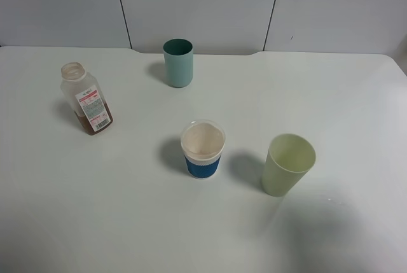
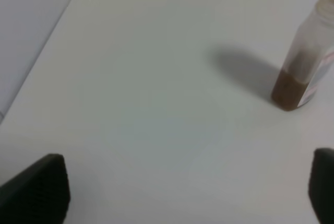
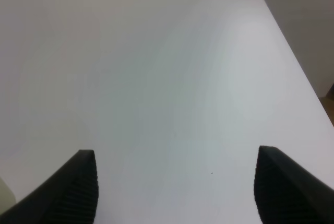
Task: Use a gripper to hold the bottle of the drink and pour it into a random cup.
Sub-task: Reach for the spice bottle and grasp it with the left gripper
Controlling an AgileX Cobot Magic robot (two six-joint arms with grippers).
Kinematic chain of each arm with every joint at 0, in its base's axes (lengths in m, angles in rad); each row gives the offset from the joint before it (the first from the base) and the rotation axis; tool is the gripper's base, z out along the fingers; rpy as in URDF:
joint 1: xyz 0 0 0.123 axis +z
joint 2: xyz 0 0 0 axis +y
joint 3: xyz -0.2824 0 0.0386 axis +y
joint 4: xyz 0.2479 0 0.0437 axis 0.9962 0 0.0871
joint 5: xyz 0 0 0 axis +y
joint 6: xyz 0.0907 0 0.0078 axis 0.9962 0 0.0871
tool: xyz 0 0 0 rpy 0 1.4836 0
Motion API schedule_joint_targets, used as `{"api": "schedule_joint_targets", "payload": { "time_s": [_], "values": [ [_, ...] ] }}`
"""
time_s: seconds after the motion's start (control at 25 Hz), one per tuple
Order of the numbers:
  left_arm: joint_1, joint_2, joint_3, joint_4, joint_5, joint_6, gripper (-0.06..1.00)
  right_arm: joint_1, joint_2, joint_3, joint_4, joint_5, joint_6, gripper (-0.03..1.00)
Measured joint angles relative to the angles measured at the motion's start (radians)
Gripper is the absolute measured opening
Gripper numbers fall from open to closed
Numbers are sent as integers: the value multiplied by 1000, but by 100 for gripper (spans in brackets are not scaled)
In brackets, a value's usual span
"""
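Note:
The bottle (image 1: 87,98) stands upright and uncapped at the table's left, a shallow layer of brown drink (image 1: 96,123) at its bottom. The teal-green cup (image 1: 178,62) stands upright at the back centre. Neither arm shows in the exterior high view. In the left wrist view the left gripper (image 2: 188,192) is open, its black fingertips (image 2: 39,190) wide apart over bare table, with the bottle (image 2: 309,57) ahead and off to one side, well clear of the fingers. The right gripper (image 3: 177,187) is open too, over bare table with nothing between its fingers.
A short blue-and-white cup (image 1: 203,149) stands at the middle of the white table (image 1: 127,209). A pale yellow-green tapered cup (image 1: 288,164) stands to its right. The table's back edge meets grey wall panels. In the right wrist view the table's edge (image 3: 292,62) runs close by.

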Motion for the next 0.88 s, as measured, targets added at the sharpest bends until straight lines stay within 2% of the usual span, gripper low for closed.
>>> {"api": "schedule_joint_targets", "payload": {
  "time_s": [0.12, 0.24, 0.56, 0.88],
  "values": [
    [0, 56, -2, -2, -21, 36, 92, 0, 0, 0, 0, 0, 0, 63],
    [0, 124, -8, -2, -39, 57, 97, 0, 0, 0, 0, 0, 0, 63],
    [0, 322, -19, 12, -180, 81, 99, 0, 0, 0, 0, 0, 0, 63],
    [0, 566, -83, 18, -233, 211, 99, 0, 0, 0, 0, 0, 0, 63]
  ]
}}
